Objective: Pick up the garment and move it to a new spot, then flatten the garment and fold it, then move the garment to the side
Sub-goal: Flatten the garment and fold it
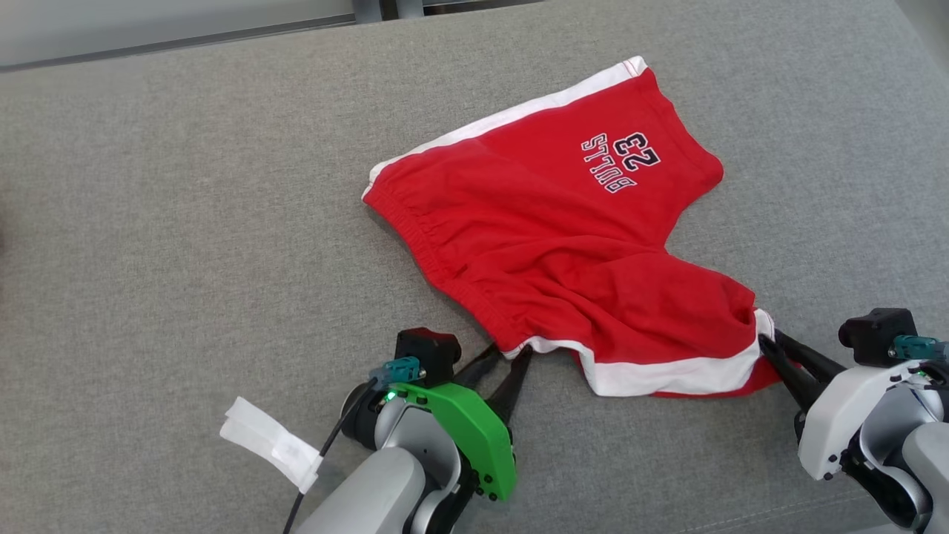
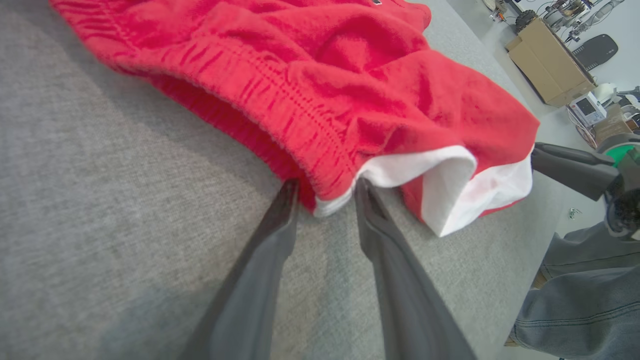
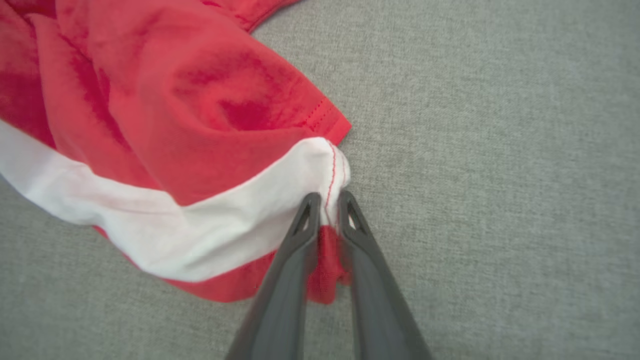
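The garment [image 1: 563, 245] is a pair of red shorts with white trim and a "BULLS 23" print, lying crumpled on the grey padded table [image 1: 185, 222]. My left gripper [image 1: 508, 356] is at the near end of the elastic waistband. In the left wrist view its jaws [image 2: 325, 192] stand apart on either side of the corner of the garment [image 2: 325, 75]. My right gripper [image 1: 767, 345] is at the near right leg hem. In the right wrist view this gripper [image 3: 327, 200] is pinched shut on the white-trimmed corner of the garment [image 3: 175, 100].
A white tape tag [image 1: 270, 441] hangs from the left arm's cable. The left wrist view shows the table's edge at the right, with a cardboard box [image 2: 547, 65] on the floor and a person's denim-clad leg [image 2: 580, 300] beyond it.
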Motion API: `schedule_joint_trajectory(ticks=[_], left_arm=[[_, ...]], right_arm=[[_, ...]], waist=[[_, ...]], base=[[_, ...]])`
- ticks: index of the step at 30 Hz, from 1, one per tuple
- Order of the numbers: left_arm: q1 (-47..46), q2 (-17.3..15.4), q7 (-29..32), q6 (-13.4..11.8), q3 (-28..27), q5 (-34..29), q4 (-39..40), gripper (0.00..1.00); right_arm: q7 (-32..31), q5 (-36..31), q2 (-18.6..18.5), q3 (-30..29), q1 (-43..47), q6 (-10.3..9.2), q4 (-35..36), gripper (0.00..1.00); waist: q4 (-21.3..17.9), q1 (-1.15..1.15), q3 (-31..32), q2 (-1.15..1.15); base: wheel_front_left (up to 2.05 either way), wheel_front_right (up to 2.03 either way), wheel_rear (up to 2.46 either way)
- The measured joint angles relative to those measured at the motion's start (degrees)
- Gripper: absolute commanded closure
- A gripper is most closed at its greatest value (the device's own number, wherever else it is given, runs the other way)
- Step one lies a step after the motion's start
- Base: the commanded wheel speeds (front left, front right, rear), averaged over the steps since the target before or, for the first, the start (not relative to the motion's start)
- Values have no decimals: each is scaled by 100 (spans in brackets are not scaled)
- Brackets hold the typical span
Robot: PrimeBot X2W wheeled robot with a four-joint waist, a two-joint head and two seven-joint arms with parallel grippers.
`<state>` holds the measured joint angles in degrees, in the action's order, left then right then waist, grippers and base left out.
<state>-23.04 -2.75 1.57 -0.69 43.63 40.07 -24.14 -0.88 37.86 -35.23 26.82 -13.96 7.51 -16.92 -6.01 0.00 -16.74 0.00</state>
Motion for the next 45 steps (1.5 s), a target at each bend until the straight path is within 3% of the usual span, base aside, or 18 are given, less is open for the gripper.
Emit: schedule_joint_trajectory(ticks=[1, 5, 11, 16, 24, 30, 35, 38, 41, 44, 45], left_arm=[[-9, 0, -23, 13, 34, 19, -18, 100], [-48, 1, -69, 51, 120, 108, -73, 100], [-100, -11, -71, 62, 180, 218, -79, 100], [44, -272, 38, -24, 135, 269, 372, 100], [571, -991, 270, -524, -219, 385, 2094, 100], [780, -1735, 854, -888, -487, 449, 3767, 100], [740, -2192, 1399, -1087, -795, 650, 4785, 100], [307, -2461, 1812, -1088, -1050, 751, 5004, 100], [-487, -2584, 2268, -1025, -1366, 1000, 4838, 100], [-1505, -2679, 2722, -935, -1623, 1099, 4247, 100], [-1505, -2679, 2722, -935, -1623, 1099, 4247, 100]], right_arm=[[5, 15, 2, 20, -13, 0, -16, 85], [67, 63, 5, 71, -46, 0, -74, 99], [191, 131, 10, 110, -75, 0, -71, 100], [204, 191, -159, -30, -23, 0, 241, 100], [-15, 719, -260, -827, 418, 0, 1608, 100], [-311, 1480, -280, -1701, 753, 0, 2782, 100], [-515, 1763, -269, -2297, 756, -2, 3186, 100], [-671, 1796, -159, -2360, 304, -2, 3194, 100], [-849, 1304, -63, -2302, -662, -3, 2875, 100], [-1145, 892, 514, -2046, -1989, -2, 2343, 100], [-1145, 892, 514, -2046, -1989, -2, 2343, 100]], waist=[[-4, 0, 6, 0], [-13, 0, 31, 0], [2, 0, 74, 0], [1, 0, 144, 0], [-61, 0, 221, 0], [-32, 0, 182, 0], [24, 0, 48, 0], [55, 0, -109, 0], [84, 0, -333, 0], [108, 0, -599, 0], [108, 0, -599, 0]], base=[[0, 0, 0], [0, 0, 0], [0, 0, 0], [0, 0, 0], [0, 0, 0], [0, 0, 0], [0, 0, 0], [0, 0, 0], [0, 0, 0], [0, 0, 0], [0, 0, 0]])
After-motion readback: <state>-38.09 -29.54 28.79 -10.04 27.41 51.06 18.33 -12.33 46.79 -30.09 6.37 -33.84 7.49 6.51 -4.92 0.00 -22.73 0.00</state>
